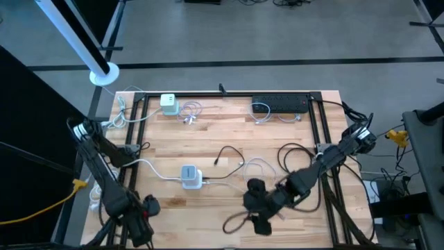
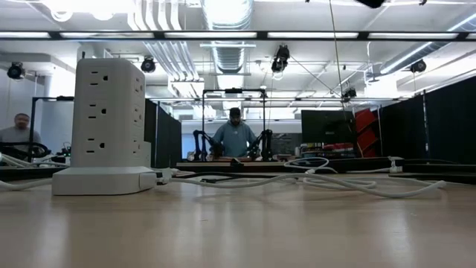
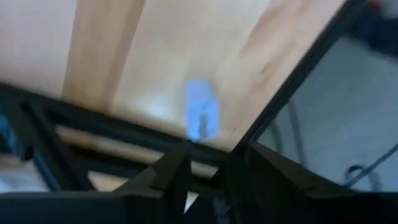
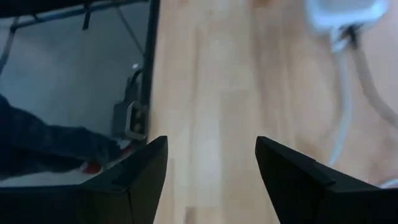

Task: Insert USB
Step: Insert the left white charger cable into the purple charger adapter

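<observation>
A white outlet tower stands on its base near the middle of the wooden table, a white cord running from it. A thin black cable lies on the table beside it, its plug end free. My right gripper hovers open over the near middle of the table, right of the tower, with nothing between its fingers. My left gripper hangs over the near left corner, pointing steeply down, slightly open and holding nothing. Neither gripper shows in the low view.
A second white charger and a black keyboard lie along the far edge amid loose white cords. Black cable loops lie by the right arm. A black frame rims the table. People stand in the room beyond.
</observation>
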`<state>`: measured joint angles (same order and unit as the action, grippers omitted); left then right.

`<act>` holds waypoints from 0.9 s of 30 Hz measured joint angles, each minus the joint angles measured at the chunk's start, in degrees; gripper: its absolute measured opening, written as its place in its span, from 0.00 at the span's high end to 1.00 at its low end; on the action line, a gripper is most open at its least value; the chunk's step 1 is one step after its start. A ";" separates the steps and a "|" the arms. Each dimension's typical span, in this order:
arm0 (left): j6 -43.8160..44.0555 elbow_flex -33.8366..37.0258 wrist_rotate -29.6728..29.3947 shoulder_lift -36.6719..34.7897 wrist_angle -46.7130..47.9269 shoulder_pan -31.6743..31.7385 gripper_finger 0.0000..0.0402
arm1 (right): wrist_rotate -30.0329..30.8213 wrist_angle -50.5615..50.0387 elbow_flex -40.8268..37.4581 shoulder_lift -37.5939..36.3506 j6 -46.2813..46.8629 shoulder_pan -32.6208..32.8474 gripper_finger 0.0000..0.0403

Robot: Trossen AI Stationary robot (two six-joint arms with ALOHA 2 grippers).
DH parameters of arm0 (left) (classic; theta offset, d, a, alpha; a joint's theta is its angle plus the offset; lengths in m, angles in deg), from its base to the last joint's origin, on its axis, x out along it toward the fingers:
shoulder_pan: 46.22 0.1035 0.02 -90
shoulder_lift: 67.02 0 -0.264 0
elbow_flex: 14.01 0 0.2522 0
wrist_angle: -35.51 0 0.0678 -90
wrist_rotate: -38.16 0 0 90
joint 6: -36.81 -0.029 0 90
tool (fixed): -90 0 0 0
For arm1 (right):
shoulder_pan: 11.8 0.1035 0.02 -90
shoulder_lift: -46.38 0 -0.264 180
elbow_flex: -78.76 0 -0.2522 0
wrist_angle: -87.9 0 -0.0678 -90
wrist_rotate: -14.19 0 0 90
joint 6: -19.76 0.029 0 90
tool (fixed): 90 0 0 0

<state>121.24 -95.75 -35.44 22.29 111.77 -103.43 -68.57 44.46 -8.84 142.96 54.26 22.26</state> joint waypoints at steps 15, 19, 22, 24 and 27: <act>-0.27 5.22 3.70 8.02 -2.89 -0.45 0.40 | 1.87 3.90 0.21 3.76 12.84 11.43 0.44; 0.98 5.94 4.14 7.77 -7.33 -0.03 0.40 | 1.86 3.85 0.22 3.82 15.18 12.20 0.45; 2.22 6.02 4.14 7.49 -9.02 0.10 0.41 | 1.87 3.86 0.22 3.84 15.44 12.36 0.45; 3.18 6.02 4.34 7.38 -9.45 0.04 0.42 | 1.88 3.82 0.22 3.86 15.20 12.44 0.45; 4.47 6.03 4.53 7.40 -9.70 0.04 0.43 | 2.00 3.81 0.22 3.88 14.59 12.42 0.44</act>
<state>125.70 -89.72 -30.92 29.69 102.07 -103.39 -66.57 48.27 -8.63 146.84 68.85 34.68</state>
